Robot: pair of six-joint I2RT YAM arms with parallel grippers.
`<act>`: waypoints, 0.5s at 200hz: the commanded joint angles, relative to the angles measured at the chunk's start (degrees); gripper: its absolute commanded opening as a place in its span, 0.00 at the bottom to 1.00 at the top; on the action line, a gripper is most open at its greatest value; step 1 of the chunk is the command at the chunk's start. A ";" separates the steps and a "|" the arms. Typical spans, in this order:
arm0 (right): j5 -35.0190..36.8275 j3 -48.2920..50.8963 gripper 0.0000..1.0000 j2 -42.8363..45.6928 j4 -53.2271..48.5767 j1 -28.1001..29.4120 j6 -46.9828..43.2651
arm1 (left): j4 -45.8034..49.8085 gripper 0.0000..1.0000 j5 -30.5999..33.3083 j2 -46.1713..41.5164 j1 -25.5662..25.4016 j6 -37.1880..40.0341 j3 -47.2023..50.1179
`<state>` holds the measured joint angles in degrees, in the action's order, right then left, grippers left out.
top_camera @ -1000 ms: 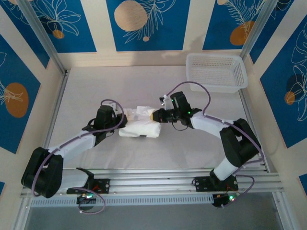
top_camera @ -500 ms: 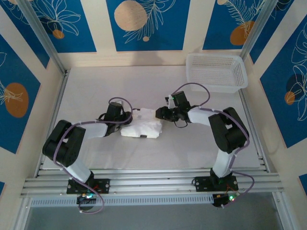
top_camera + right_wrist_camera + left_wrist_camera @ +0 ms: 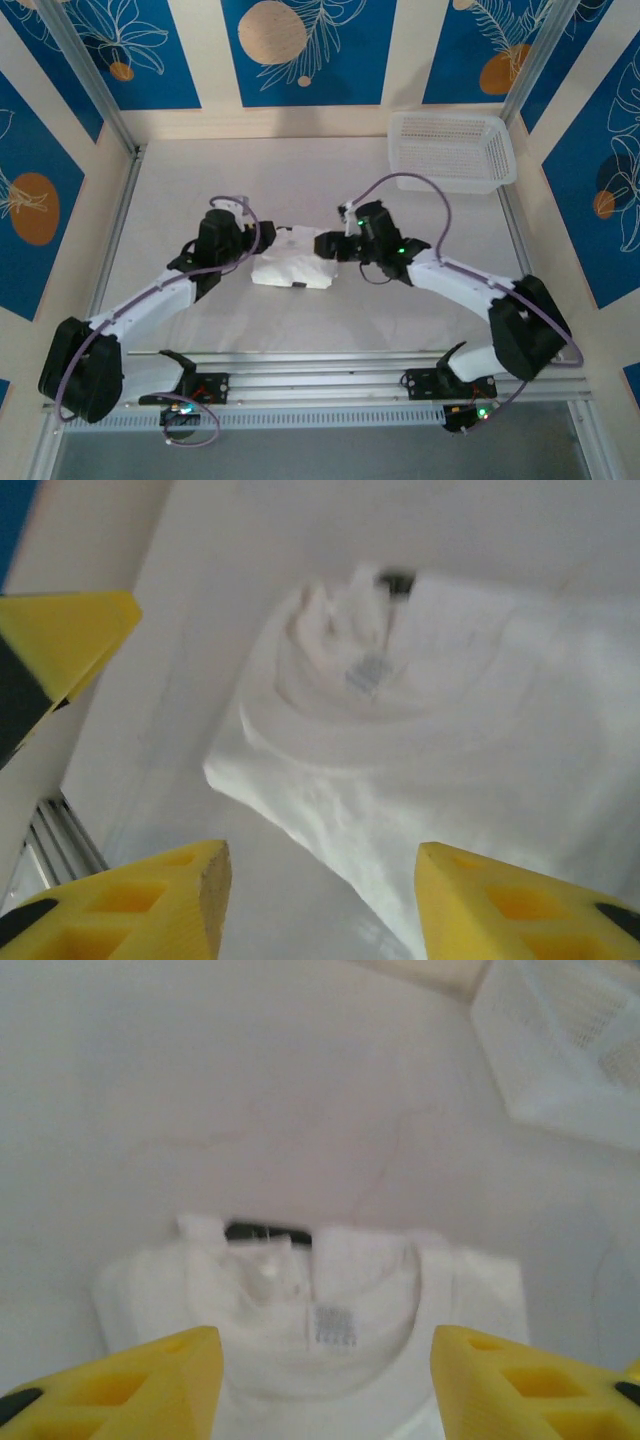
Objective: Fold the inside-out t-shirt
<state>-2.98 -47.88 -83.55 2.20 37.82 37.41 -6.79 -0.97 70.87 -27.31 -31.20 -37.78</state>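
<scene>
Release is what has just happened: a second ago both tools were pinched shut at the bundle. Now the left tool [image 3: 325, 1345] and the right tool [image 3: 320, 860] stand with jaws spread, holding nothing, one at each end of the inside-out t-shirt [image 3: 293, 262]. It lies as a compact white packet mid-worktop [image 3: 300, 180], neck tag [image 3: 334, 1324] facing up, well apart from the basket [image 3: 450, 150]. The fold looks laid down, so little seems left beyond tidying the lumpy collar end.

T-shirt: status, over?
Left gripper open, right gripper open, nothing held. T-shirt folded compact between them, neck tag showing. Basket at far right, clear of the work.
</scene>
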 commanded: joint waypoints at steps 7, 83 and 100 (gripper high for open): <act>1.49 -0.49 0.49 -12.29 0.44 -0.01 3.27 | -0.01 0.55 -0.15 9.15 -0.90 -2.87 3.85; 4.12 1.33 0.51 -0.75 -5.63 -3.57 12.30 | 8.73 0.75 2.99 -1.11 -0.92 1.33 0.69; 5.28 1.56 0.52 -0.96 -7.51 -3.50 17.56 | 11.84 0.87 3.03 -7.47 -0.90 2.70 -0.59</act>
<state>-1.17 -47.81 -85.56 -1.26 34.72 46.02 -0.27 0.54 71.77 -27.94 -31.27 -35.22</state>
